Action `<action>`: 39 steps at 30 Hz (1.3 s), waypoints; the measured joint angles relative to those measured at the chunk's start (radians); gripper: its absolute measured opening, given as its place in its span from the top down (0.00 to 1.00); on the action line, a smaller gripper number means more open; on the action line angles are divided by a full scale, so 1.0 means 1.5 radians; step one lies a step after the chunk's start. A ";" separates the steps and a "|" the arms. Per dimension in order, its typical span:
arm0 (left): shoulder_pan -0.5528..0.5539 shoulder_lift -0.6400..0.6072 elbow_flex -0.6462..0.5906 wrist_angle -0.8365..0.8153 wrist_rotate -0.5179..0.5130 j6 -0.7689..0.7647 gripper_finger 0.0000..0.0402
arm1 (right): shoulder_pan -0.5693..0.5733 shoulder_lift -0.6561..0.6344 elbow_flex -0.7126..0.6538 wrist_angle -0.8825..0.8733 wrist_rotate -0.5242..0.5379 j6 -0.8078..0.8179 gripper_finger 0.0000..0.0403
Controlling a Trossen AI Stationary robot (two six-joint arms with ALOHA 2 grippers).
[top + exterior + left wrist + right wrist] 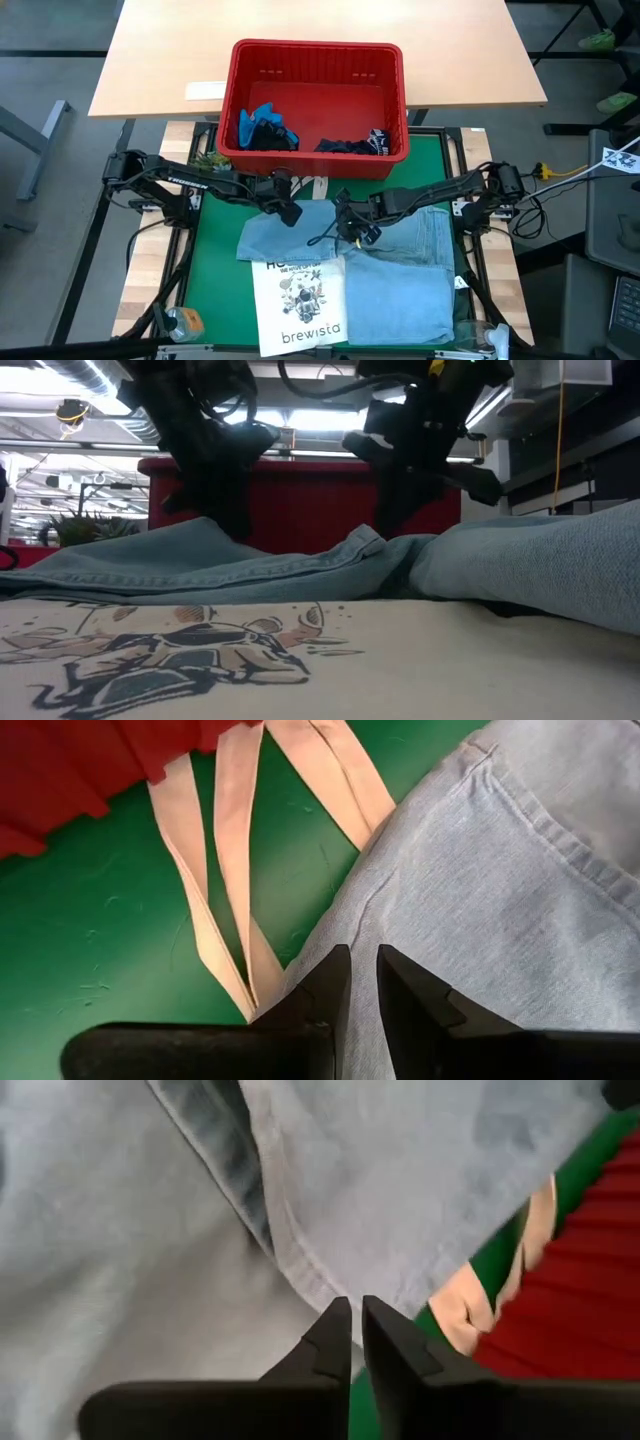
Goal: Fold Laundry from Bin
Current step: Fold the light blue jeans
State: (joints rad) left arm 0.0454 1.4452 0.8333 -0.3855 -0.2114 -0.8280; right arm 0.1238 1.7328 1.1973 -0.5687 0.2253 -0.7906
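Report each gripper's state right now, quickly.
Left gripper: cannot be told; it is over the denim shirt.
Right gripper: closed, at that shirt's hem.

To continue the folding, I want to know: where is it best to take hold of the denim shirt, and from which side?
Probably the denim shirt at its raised edge nearest the bin, coming from above: there the cloth bunches into a ridge, elsewhere it lies flat.

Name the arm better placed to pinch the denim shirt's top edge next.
Probably left: the left gripper sits right at the denim shirt edge near the tote straps.
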 joint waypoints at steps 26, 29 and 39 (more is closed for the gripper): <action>0.000 0.000 0.000 0.001 0.028 0.053 0.88 | 0.000 0.124 0.000 0.069 0.124 -0.142 0.66; 0.000 0.000 0.000 0.001 0.028 0.053 0.88 | 0.000 0.124 0.000 0.069 0.124 -0.143 0.83; 0.000 -0.051 0.000 -0.002 0.028 0.053 0.88 | 0.019 0.114 0.037 -0.083 0.075 -0.158 0.99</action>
State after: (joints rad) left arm 0.0452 1.3686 0.8333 -0.3891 -0.1698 -0.7486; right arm 0.1522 1.9045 1.2524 -0.6939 0.3375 -1.0271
